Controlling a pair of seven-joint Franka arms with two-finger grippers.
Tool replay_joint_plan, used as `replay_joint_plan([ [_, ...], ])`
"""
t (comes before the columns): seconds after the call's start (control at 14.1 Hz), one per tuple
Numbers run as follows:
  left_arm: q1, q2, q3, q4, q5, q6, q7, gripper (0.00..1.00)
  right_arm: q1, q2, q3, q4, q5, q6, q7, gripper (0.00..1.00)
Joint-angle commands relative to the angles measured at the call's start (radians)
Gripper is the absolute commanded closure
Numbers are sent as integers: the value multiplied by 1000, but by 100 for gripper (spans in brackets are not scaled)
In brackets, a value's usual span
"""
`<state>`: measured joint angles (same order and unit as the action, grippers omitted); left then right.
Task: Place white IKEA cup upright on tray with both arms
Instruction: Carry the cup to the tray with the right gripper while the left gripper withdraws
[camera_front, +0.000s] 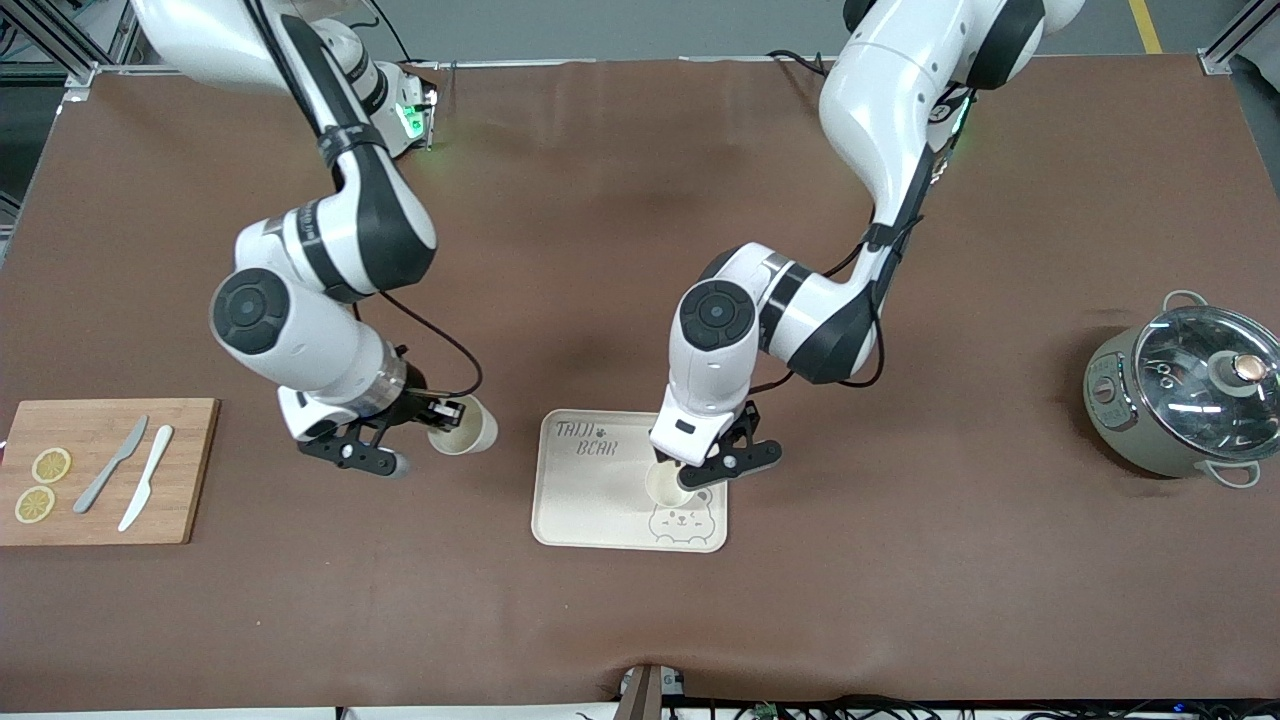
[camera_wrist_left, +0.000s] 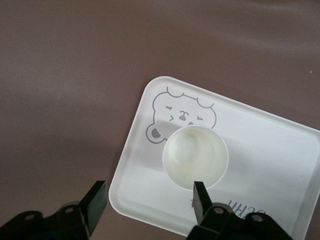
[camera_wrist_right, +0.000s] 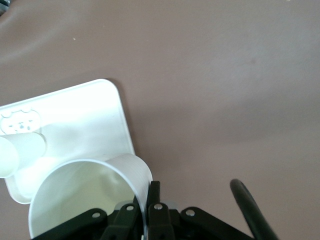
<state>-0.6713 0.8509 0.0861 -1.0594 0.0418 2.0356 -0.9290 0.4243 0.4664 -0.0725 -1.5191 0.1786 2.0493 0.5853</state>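
Left gripper (camera_front: 688, 478) jaws spread wide, gripping nothing, just above a white cup (camera_wrist_left: 195, 156) standing upright on the tray (camera_front: 590, 500), beside the bear drawing. Right gripper (camera_front: 437, 413) jaws clamped on the rim of a second white cup (camera_front: 466, 426), held tilted above the brown table (camera_front: 640, 250) between tray and cutting board (camera_front: 105, 470). Pot (camera_front: 1180, 395) on left arm's side.

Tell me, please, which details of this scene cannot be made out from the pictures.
- Front view: the left gripper covers part of the upright white cup on the cream rectangular tray.
- Right wrist view: the bottom edge cuts off the second white cup held by the right gripper.
- Front view: the glass-lidded pot's contents are hidden by reflections.
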Motion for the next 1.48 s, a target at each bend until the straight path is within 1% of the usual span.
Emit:
replay_joint_plan([
  [0.0, 5, -53, 4, -16, 4, -67, 39, 20, 43, 79, -12, 101, 9, -6, 105, 100],
  [0.07, 9, -68, 6, -16, 3, -86, 62, 20, 57, 107, -13, 135, 6, -6, 138, 100],
  [0.28, 71, -104, 1, -16, -3, -126, 143, 20, 86, 184, -16, 217, -5, 11, 195, 100],
  [0.49, 139, -151, 4, -37, -54, -136, 257, 20, 108, 247, -16, 220, -42, 119, 226, 100],
  [0.71, 205, -177, 3, -37, -62, -205, 379, 18, 128, 305, -16, 220, -65, 204, 260, 100],
  [0.78, 229, -190, 3, -37, -65, -219, 416, 17, 140, 323, -16, 220, -74, 225, 271, 100],
  [0.92, 277, -200, 3, -37, -86, -233, 493, 16, 155, 347, -16, 217, -93, 259, 304, 100],
  [1.13, 337, -227, 3, -37, -88, -282, 606, 15, 172, 377, -16, 215, -106, 296, 340, 100],
  [1.27, 375, -245, 3, -37, -88, -322, 685, 10, 175, 393, -16, 211, -111, 328, 344, 100],
  [1.41, 413, -273, 3, -37, -88, -356, 752, 0, 183, 403, -16, 212, -114, 338, 355, 100],
])
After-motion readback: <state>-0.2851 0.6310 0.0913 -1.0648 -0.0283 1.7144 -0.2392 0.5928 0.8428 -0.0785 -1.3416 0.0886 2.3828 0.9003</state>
